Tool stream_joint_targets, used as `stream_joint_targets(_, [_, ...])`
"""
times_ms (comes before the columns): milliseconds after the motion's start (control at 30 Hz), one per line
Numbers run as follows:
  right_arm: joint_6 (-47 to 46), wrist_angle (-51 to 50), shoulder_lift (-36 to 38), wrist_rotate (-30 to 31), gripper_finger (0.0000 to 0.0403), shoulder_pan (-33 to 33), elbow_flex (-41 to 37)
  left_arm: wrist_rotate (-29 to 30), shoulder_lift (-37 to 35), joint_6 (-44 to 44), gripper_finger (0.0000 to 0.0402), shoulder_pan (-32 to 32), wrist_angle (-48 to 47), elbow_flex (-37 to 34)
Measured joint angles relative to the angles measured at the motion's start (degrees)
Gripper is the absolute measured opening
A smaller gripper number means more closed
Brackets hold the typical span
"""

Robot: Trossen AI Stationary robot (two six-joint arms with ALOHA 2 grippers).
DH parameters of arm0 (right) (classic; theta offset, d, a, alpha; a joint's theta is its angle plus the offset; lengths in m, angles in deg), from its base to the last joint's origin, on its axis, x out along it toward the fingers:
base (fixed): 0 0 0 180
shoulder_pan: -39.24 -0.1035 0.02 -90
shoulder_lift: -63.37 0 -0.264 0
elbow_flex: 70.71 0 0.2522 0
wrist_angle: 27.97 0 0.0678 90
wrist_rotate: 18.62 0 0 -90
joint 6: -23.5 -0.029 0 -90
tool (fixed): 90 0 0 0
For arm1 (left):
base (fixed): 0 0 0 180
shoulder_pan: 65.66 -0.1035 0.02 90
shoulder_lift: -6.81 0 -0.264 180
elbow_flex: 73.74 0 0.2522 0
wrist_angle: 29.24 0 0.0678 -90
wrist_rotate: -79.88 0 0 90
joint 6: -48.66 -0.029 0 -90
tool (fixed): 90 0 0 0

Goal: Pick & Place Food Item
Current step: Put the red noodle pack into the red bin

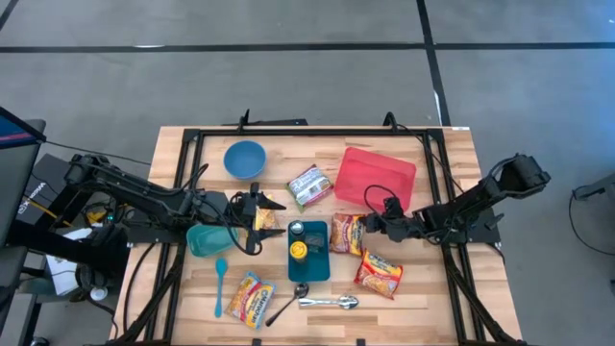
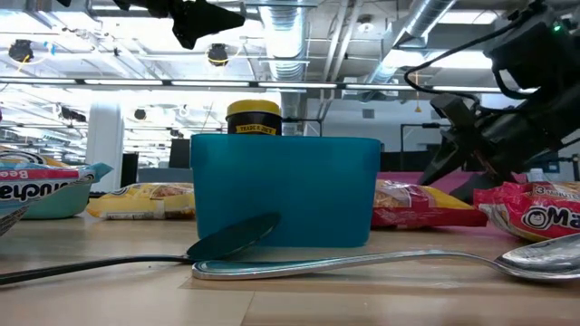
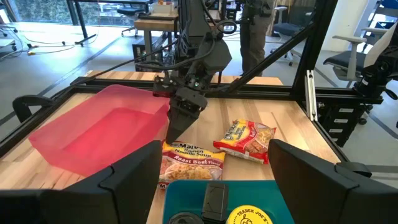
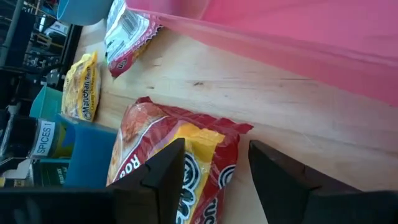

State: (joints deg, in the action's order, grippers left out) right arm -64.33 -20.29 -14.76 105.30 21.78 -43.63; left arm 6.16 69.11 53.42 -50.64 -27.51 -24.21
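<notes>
A red and yellow roast beef ramen packet (image 1: 346,234) lies flat on the table, between the blue container (image 1: 309,261) and the pink bin (image 1: 375,178). My right gripper (image 1: 369,223) sits low at the packet's right edge. In the right wrist view its fingers (image 4: 163,177) stand open, with the packet (image 4: 168,140) lying on the wood just ahead of the tips. My left gripper (image 1: 254,220) hovers wide open left of the blue container, above a yellow packet (image 1: 267,219). The left wrist view shows the roast beef packet (image 3: 186,163) below the right arm's gripper (image 3: 180,115).
Another red ramen packet (image 1: 380,274) lies at the front right and a yellow one (image 1: 250,298) at the front left. A blue bowl (image 1: 244,159), a white packet (image 1: 309,185), a teal cup (image 1: 207,238), a teal spoon (image 1: 220,285) and two spoons (image 1: 327,302) are spread around.
</notes>
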Motion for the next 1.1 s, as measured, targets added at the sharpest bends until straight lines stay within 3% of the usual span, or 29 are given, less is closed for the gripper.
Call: stream_joint_targets(1100, [2.87, 2.37, 0.02, -0.84, 0.0171, -0.39, 0.00, 0.00, -0.02, 0.01, 0.0290, -0.02, 0.02, 0.00])
